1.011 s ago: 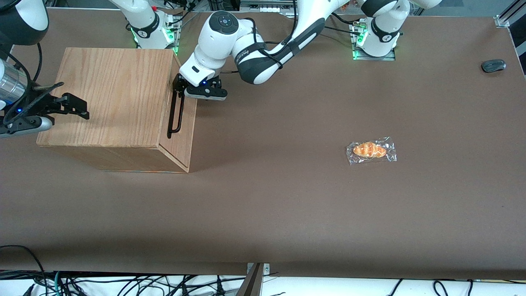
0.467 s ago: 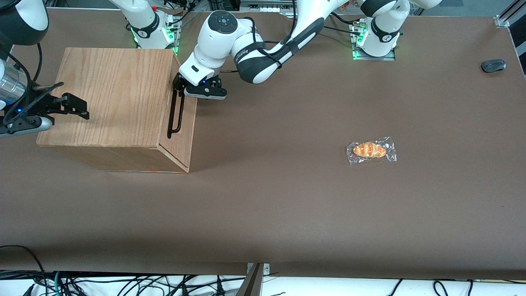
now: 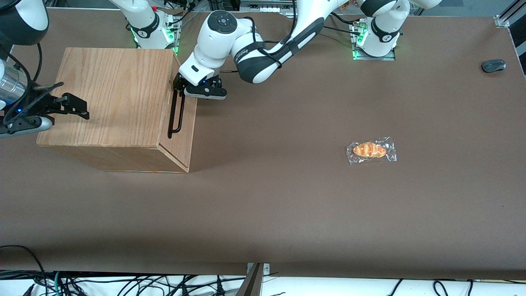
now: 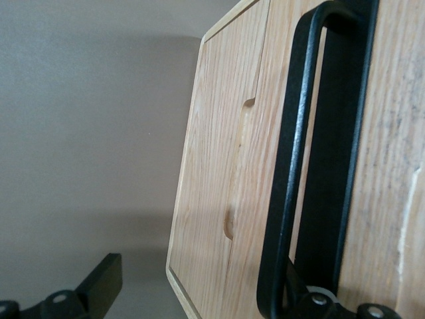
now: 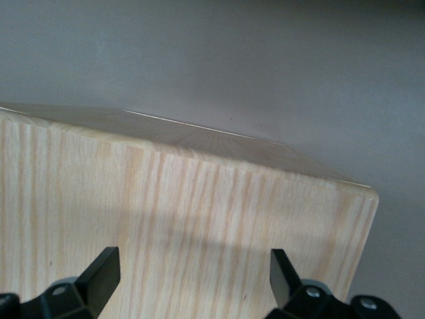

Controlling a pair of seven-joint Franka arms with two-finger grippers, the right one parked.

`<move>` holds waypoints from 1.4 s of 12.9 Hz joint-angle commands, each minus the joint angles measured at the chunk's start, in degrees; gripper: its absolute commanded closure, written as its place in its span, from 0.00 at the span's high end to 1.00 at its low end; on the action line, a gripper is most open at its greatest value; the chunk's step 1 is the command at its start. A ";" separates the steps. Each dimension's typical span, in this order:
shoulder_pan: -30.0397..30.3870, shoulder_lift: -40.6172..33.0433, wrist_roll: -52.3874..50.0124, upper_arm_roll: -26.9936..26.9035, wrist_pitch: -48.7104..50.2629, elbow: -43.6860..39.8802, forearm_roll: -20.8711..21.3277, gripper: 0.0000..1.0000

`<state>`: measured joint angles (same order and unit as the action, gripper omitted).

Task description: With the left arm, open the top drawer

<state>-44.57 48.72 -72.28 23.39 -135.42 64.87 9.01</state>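
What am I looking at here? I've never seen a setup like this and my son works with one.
Two robot arms share a brown table. One picture looks at them from the front; the other two come from cameras on their wrists. The left arm has its gripper at the end of the black handle of the top drawer in a wooden cabinet. In its wrist view, one finger is away from the handle, so it looks open. A wrapped pastry and a mouse lie toward the working arm's end.

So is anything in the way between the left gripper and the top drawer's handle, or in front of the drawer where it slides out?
Nothing visible. The gripper is at the black bar handle of the top drawer, and only bare table lies in front.
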 commanded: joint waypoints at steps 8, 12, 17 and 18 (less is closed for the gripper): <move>0.89 0.32 2.58 -0.01 4.90 -0.97 2.15 1.00; 1.41 0.23 3.03 -0.01 6.48 -1.32 2.15 1.00; 2.29 -0.21 5.48 0.43 9.12 -1.67 1.36 1.00; 2.47 -0.21 5.57 0.43 9.21 -1.67 1.36 1.00</move>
<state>-43.18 48.59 -67.60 23.52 -128.80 63.67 9.02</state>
